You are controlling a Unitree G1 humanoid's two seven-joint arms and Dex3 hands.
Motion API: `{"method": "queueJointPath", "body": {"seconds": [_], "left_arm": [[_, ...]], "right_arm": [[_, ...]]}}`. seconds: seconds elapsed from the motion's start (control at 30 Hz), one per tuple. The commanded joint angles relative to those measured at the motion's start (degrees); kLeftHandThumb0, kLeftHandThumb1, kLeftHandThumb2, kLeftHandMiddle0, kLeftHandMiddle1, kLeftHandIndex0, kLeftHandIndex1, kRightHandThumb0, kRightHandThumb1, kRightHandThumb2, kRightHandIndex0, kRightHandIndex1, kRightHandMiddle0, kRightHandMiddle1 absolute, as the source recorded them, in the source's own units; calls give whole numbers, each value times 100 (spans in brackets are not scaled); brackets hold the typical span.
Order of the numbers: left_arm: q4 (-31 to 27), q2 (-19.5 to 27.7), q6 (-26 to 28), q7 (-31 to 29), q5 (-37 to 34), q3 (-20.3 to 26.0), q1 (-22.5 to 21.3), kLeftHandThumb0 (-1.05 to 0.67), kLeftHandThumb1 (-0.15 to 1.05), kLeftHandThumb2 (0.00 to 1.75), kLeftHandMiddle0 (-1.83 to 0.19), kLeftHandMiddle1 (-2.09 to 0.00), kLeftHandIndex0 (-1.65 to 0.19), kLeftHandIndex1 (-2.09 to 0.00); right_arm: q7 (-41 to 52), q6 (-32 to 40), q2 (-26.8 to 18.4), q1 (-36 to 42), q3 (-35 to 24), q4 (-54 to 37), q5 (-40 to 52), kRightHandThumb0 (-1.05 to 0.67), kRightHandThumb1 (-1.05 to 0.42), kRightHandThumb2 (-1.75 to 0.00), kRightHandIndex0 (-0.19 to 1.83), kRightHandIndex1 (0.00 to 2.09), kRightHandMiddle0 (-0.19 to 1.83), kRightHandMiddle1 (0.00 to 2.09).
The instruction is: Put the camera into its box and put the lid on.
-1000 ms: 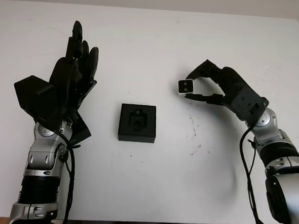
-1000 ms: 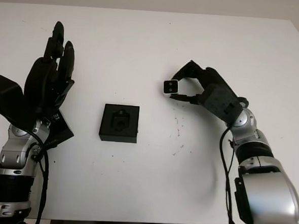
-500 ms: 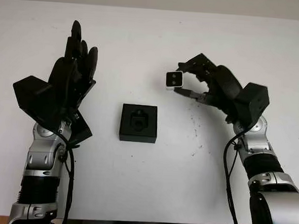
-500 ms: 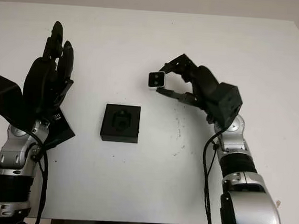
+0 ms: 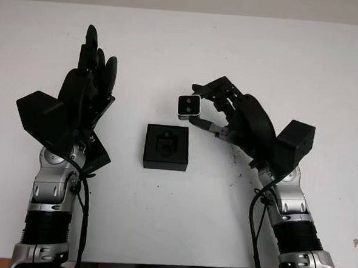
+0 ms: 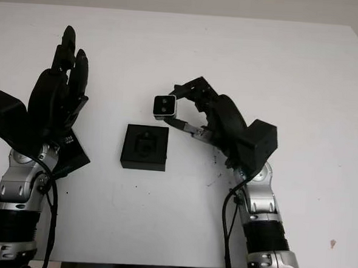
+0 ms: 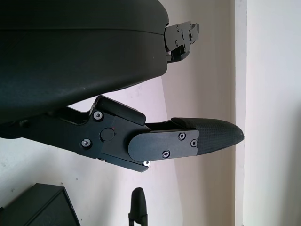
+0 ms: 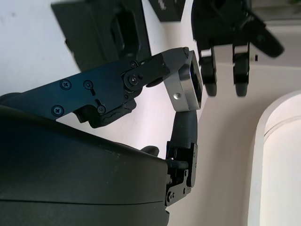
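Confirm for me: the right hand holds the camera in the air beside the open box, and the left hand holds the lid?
Not quite. The left hand holds nothing; it is open, raised left of the box, as the left eye view shows. The right hand does hold the camera beside it.

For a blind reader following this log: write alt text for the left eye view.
The right hand holds a small silver camera in the air just beyond and to the right of its open black box on the white table. The left hand is raised, open, to the left of the box.
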Motion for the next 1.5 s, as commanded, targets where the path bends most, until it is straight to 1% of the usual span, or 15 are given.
{"method": "queueJointPath", "body": {"seconds": [0.0, 0.1, 0.27, 0.33, 0.43, 0.53, 0.67, 1.0, 1.47], "left_arm": [[-78, -37, -68, 16, -18, 20, 98, -78, 105, 47, 19, 0, 19, 0], [-86, -35, -55, 10, -18, 29, 101, -78, 105, 46, 19, 0, 19, 0], [-71, 17, -64, -36, 29, 11, 92, -77, 105, 49, 19, 0, 19, 0], [-65, -3, -96, -6, 46, 14, 88, -78, 105, 49, 19, 0, 19, 0], [-68, -39, -89, 31, 17, 31, 91, -78, 105, 48, 19, 0, 19, 0], [-57, 11, -88, -24, 13, 27, 98, -77, 105, 50, 19, 0, 19, 0], [-51, 3, -63, -45, -40, 65, 88, -78, 105, 46, 19, 0, 19, 0], [-86, 49, -64, -56, 34, 31, 116, -77, 105, 49, 19, 0, 19, 0], [-64, 95, -110, -85, 57, 32, 129, -79, 105, 50, 19, 0, 19, 0]], "right_arm": [[5, 1, 127, 166, 68, -196, 27, -44, -105, -10, -14, 88, 18, 187], [5, 309, 257, 324, 149, -393, 111, -45, -105, -10, -18, 94, 17, 188], [-73, 1084, 467, 645, 259, -840, 292, -46, -105, -9, -19, 90, 20, 189], [-120, 1147, 551, 760, 302, -905, 279, -47, -105, -10, -19, 89, 21, 190], [-155, 1091, 657, 854, 338, -864, 261, -45, -105, -11, -19, 84, 19, 191], [-161, 1038, 731, 893, 355, -749, 264, -44, -105, -11, -19, 81, 16, 192], [-233, 991, 796, 908, 362, -621, 195, -42, -105, -13, -19, 76, 12, 193], [-284, 577, 779, 850, 381, -316, -52, -42, -105, -14, -19, 79, 13, 193], [-174, 501, 638, 766, 345, -221, -161, -43, -105, -13, -19, 80, 16, 191]]}}
